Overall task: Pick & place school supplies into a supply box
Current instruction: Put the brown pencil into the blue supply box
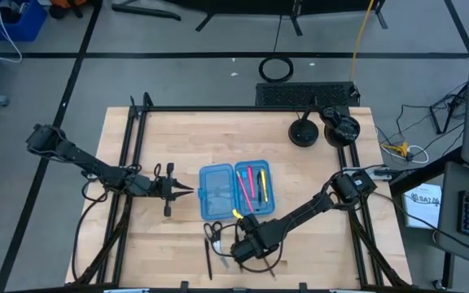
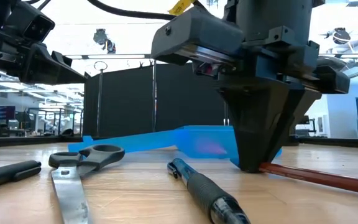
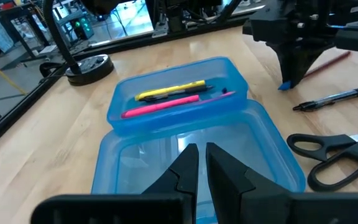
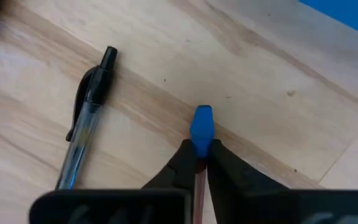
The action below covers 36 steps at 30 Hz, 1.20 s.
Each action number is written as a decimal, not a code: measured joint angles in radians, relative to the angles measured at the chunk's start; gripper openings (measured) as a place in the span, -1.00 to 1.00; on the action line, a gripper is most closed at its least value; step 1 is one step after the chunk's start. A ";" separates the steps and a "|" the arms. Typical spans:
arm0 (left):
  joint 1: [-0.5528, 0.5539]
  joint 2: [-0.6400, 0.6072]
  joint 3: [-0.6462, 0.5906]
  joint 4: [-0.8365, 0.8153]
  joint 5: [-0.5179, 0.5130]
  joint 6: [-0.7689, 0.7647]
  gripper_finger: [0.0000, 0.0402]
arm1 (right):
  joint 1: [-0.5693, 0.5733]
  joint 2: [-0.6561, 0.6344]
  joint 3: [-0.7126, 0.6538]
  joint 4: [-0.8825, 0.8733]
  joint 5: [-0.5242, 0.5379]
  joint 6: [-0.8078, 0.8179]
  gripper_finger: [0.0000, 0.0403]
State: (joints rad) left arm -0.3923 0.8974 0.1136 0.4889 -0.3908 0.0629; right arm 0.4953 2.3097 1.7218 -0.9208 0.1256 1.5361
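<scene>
The open translucent blue supply box [image 1: 234, 189] lies flat mid-table. Its right half holds yellow [image 3: 169, 92] and pink [image 3: 160, 107] pens, and its left half [image 3: 197, 140] has nothing in it. My right gripper [image 1: 238, 248] stands near the table's near edge, pointing down and shut on a red pencil [image 2: 316, 176]. Black-handled scissors [image 2: 79, 171] and a clear pen with a black cap [image 4: 89, 118] lie on the wood beside it. My left gripper [image 3: 201, 163] is shut and hovers at the box's left side, above the table. My right gripper pinches the red pencil between its two fingers, just behind the pencil's blue end [image 4: 202, 127], which sticks out past the fingertips. The fingers come from above, pointing down, and lie across the pencil. The shaft [image 2: 328, 178] stretches out low along the table.
Another dark pen [image 2: 5, 174] lies at the near left. Two black round objects [image 1: 304, 133] [image 1: 340, 129] sit at the table's far right. Black frame rails [image 1: 129, 163] run along the table's sides. Bare wood lies between the box and the far edge.
</scene>
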 joint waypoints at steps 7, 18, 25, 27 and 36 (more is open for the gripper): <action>0.000 0.000 0.000 -0.037 0.000 -0.035 -0.81 | -0.005 -0.063 0.000 0.024 -0.023 -0.022 -0.91; -0.001 0.000 0.000 -0.047 0.036 -0.092 -0.81 | -0.004 -0.285 -0.002 0.065 0.089 -0.004 -0.94; -0.001 0.000 0.000 -0.051 0.053 -0.145 -0.81 | -0.049 -0.373 -0.001 0.027 0.145 -0.003 -0.94; -0.001 0.000 0.000 -0.051 0.056 -0.164 -0.81 | -0.084 -0.385 -0.003 0.021 0.168 -0.030 -0.94; -0.002 0.000 0.000 -0.050 0.087 -0.223 -0.81 | -0.317 -0.438 -0.002 0.004 0.241 -0.324 -0.94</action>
State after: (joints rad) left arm -0.3939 0.8974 0.1138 0.4386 -0.3042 -0.1605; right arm 0.1780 1.8720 1.7197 -0.9173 0.3669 1.2117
